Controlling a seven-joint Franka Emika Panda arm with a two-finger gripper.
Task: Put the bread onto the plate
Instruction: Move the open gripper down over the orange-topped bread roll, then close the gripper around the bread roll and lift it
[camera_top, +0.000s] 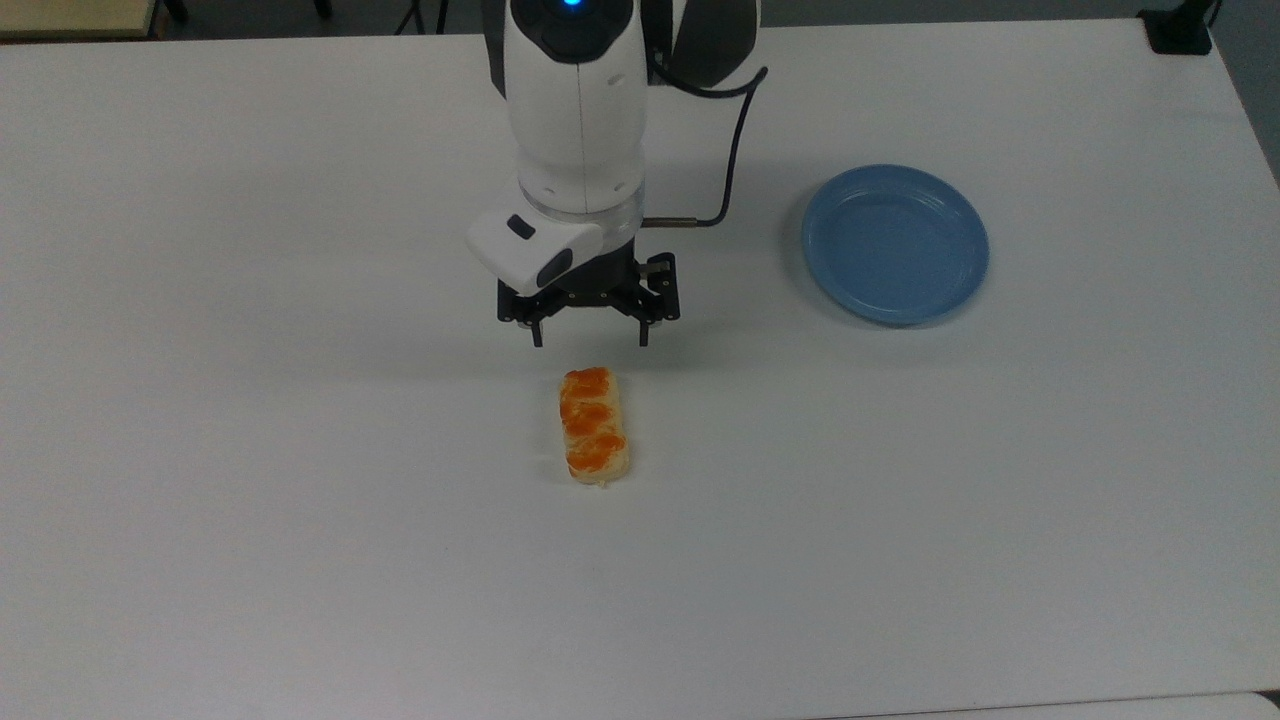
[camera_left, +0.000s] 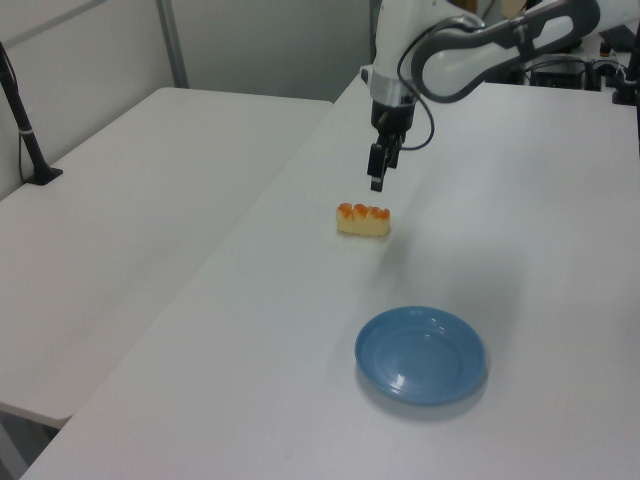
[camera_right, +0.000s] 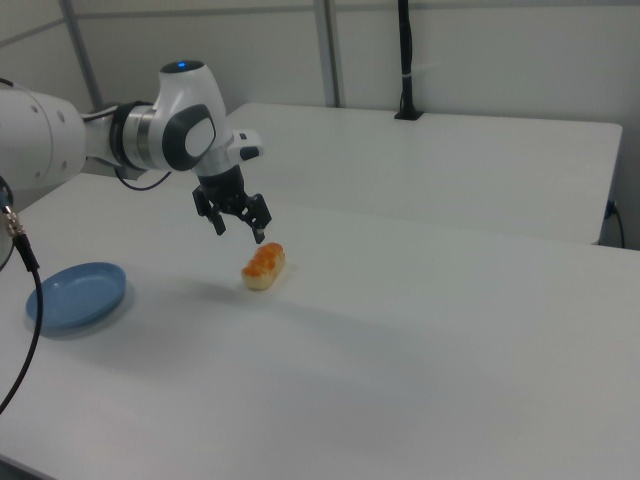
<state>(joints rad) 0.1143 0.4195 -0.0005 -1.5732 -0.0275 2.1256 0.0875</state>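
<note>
The bread (camera_top: 594, 425), a small pale bun with orange braided patches, lies flat on the white table (camera_top: 300, 500) near its middle; it also shows as the bread (camera_left: 364, 219) and the bread (camera_right: 264, 265). The blue plate (camera_top: 894, 243) rests bare at the top view's right, and appears as the plate (camera_left: 421, 354) and the plate (camera_right: 77, 295). My gripper (camera_top: 590, 343) hangs open just above the bun's far end, not touching it, fingers pointing down; it appears too as the gripper (camera_left: 377, 181) and the gripper (camera_right: 239, 230).
A black cable (camera_top: 735, 150) loops off the arm's wrist toward the plate side. A second white table (camera_left: 140, 200) adjoins on the left view's left, with a black post (camera_left: 25, 125) on it. A black clamp (camera_top: 1178, 30) sits at the table's far corner.
</note>
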